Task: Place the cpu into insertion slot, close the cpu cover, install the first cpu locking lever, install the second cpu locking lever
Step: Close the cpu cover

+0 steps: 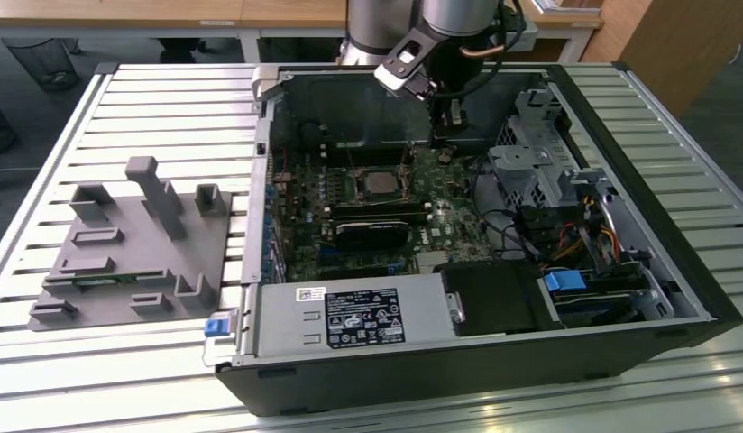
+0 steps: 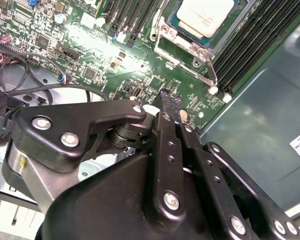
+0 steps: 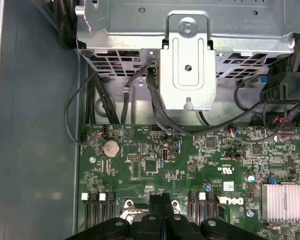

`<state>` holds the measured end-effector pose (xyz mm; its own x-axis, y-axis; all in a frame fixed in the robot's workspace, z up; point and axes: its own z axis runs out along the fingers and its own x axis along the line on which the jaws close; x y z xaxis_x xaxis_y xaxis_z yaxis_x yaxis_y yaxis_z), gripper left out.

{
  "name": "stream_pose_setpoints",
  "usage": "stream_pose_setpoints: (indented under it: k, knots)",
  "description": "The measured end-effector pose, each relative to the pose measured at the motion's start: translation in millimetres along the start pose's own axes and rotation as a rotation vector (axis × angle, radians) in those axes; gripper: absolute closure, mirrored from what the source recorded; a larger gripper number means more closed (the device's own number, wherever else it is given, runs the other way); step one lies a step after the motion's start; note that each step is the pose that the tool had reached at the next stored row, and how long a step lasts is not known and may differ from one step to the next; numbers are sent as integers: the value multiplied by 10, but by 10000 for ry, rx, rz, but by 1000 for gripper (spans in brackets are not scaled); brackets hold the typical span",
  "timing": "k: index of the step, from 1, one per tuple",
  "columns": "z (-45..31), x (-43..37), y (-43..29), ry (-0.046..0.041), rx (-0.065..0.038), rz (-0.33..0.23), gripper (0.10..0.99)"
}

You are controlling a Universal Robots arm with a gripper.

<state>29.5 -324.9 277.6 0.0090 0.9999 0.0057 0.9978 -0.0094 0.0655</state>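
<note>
Cpu (image 2: 206,14) sits in the insertion slot (image 2: 186,50), so I'd guess we're at the lever stage. Tool (image 2: 174,106) is pinched closed on nothing over the green board (image 2: 90,55), near the socket. Catching a lever (image 2: 210,75) needs careful tip aim.

Robotics lab: slatted aluminium counter (image 1: 167,99), opened black desktop computer case (image 1: 468,383), grey plastic fixture block (image 1: 119,262), wooden desks (image 1: 131,11) behind.
</note>
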Motion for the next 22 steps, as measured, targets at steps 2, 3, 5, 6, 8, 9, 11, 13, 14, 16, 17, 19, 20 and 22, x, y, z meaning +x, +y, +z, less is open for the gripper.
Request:
stream_pose_setpoints:
  k: [2,3,5,6,8,9,11,13,14,16,17,19,20,22]
  knots:
    - [8,0,0,3,-1,1,980]
    - [12,0,1,1,0,1,980]
    - [25,0,0,1,0,1,980]
    - [34,0,0,1,0,0,980]
    - [61,0,-2,1,0,-1,980]
    - [77,0,-3,1,0,-1,980]
    - [105,-1,-5,1,0,-1,980]
    - [120,-1,-6,1,8,-1,980]
    - [127,-1,-6,1,11,0,980]
    - [135,-4,-7,0,14,-1,980]
    - [135,-4,-7,-1,14,0,980]
    - [155,-4,-14,1,13,0,980]
    - [156,-4,-15,1,13,-1,980]
    - [156,-4,-18,1,13,1,980]
